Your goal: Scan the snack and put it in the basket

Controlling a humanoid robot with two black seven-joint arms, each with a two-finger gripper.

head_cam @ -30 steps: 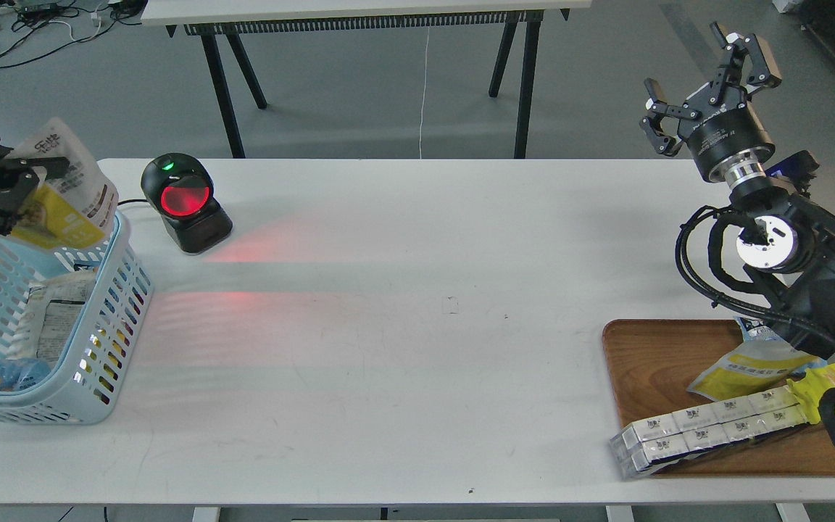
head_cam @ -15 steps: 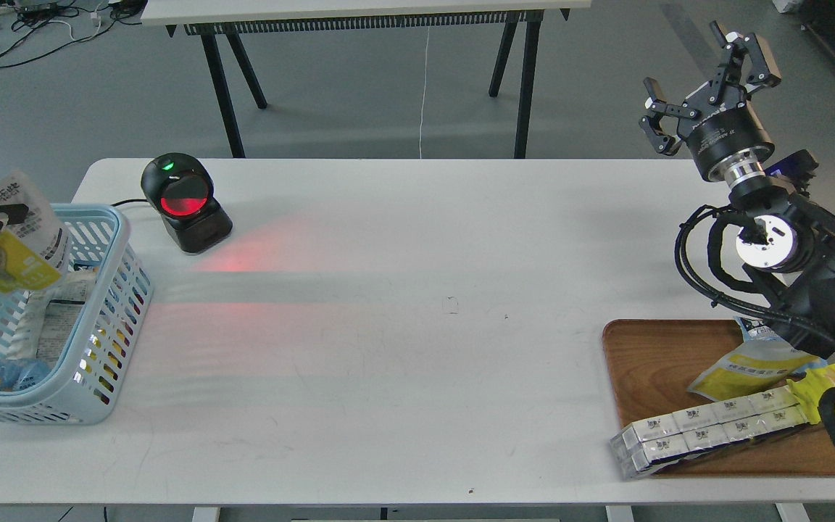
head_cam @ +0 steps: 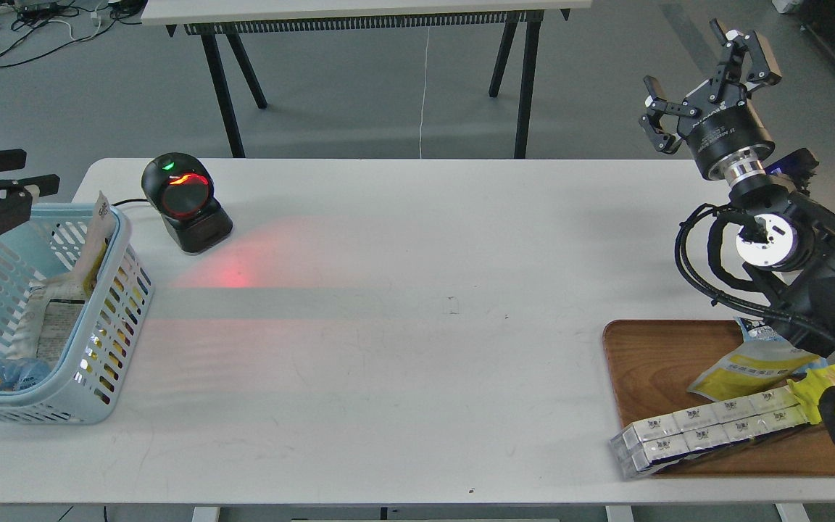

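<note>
The snack (head_cam: pixel 96 239), a yellow and white pouch, stands on edge inside the light blue basket (head_cam: pixel 109 312), leaning against its right wall. My left gripper (head_cam: pixel 22 170) is at the far left edge, above the basket's back rim, open and empty. My right gripper (head_cam: pixel 707 87) is raised high at the far right, open and empty, well above the table.
A black barcode scanner (head_cam: pixel 184 203) with a red window stands right of the basket, casting red light on the table. Other packets lie in the basket. A wooden tray (head_cam: pixel 649 362) at the front right holds a yellow pouch (head_cam: pixel 747 366) and boxed packs (head_cam: pixel 707 428).
My left gripper carried the snack left and down into the basket, let it go and rose a little. The snack now leans on the basket wall. The right arm stayed still.
</note>
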